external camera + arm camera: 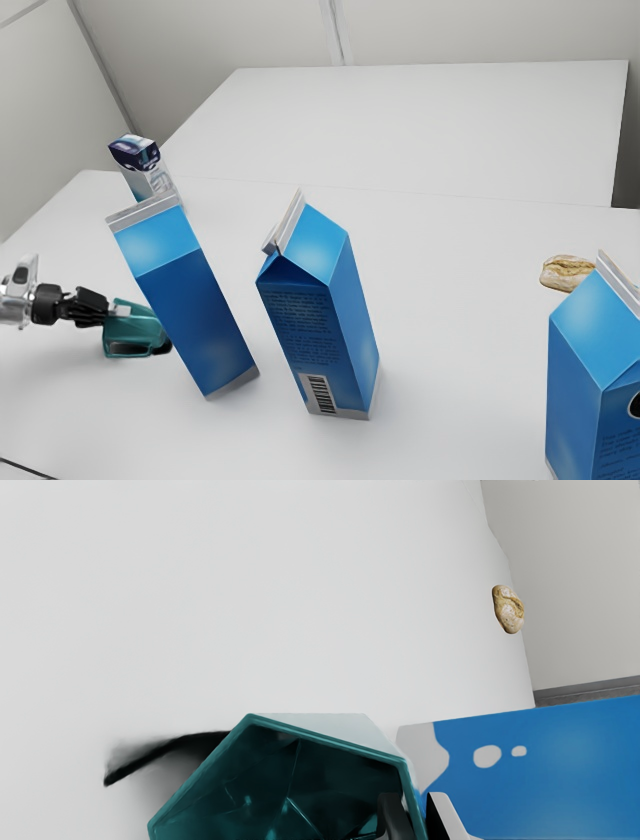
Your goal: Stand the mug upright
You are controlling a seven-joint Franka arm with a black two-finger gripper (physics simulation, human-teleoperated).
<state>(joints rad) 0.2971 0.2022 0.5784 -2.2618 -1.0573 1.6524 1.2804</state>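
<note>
The black gripper [104, 310] reaches in from the exterior view's left, level with a teal mug [138, 322] that lies tipped over, partly behind the leaning blue carton. In the wrist view the faceted mug [280, 780] turns its open mouth toward my hand. One side wall of it runs between the fingertips of the gripper [420, 812], one finger inside the mouth and the other outside, both close against the wall. The lower part of the mug is cut off there.
A tilted blue carton [195, 300] stands right beside the mug, with another blue carton [325, 310] next to it. A third carton [590, 390] and a bread roll [568, 271] are at the exterior view's right. A small box [142, 165] stands farther back.
</note>
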